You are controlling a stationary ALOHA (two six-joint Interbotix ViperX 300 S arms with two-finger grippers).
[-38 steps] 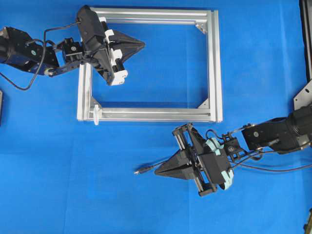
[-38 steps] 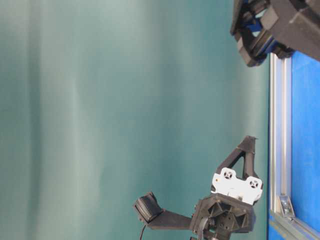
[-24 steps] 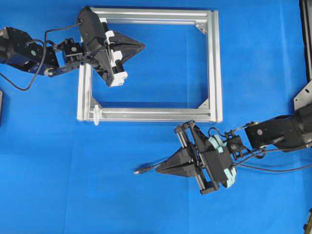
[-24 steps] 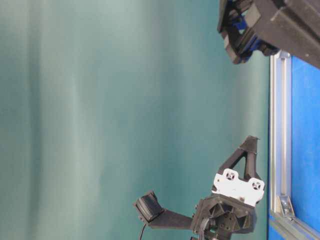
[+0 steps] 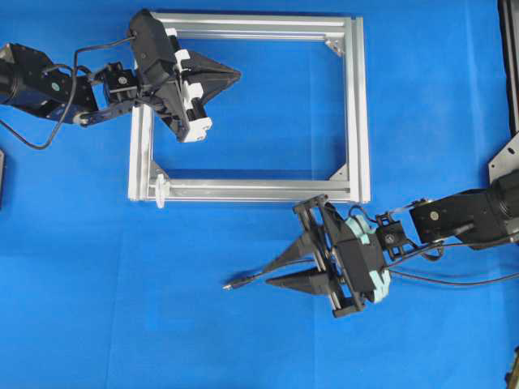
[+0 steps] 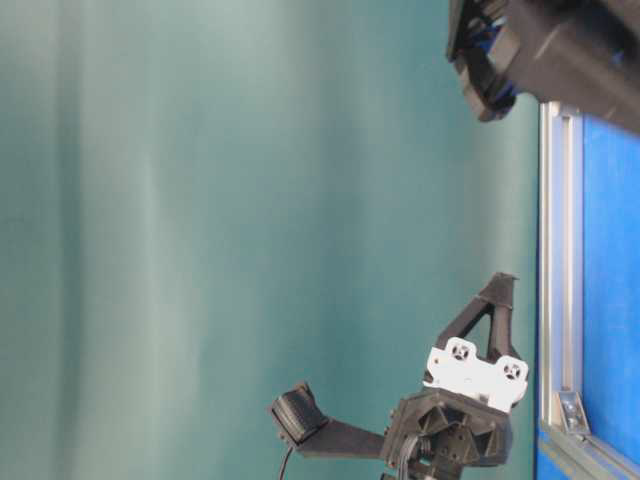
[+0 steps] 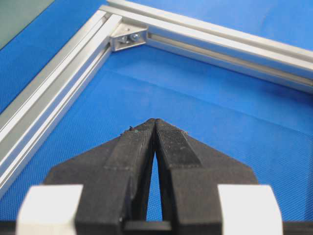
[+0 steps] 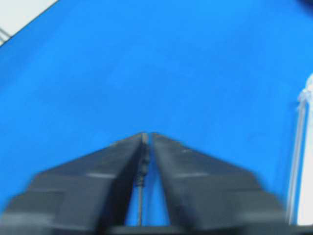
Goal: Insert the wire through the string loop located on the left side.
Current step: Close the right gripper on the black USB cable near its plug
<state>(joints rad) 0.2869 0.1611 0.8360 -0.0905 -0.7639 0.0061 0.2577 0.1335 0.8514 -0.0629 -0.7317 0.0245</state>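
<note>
Now, the long thin black wire with its small metal-tipped plug [image 5: 237, 284] lay on the blue worktop [image 5: 122, 324] in the lower middle of the overhead view, plug end pointing left. It looked feather-light and floppy, so a hold far back would likely have let the tip droop; the best place to pinch it seemed just behind the plug, where the stiffer barrel gives control for threading. The right gripper [image 5: 272, 273] sat over the wire with its fingers parted, one on either side of the cable, not yet clamping. The tiny white string loop [image 5: 160, 190] stood at the lower left corner of the silver aluminium frame [image 5: 357, 105], well apart from the plug. Up at the upper left, the left gripper [image 5: 237, 74] hung over the frame's inside, fingers pressed together on nothing.
</note>
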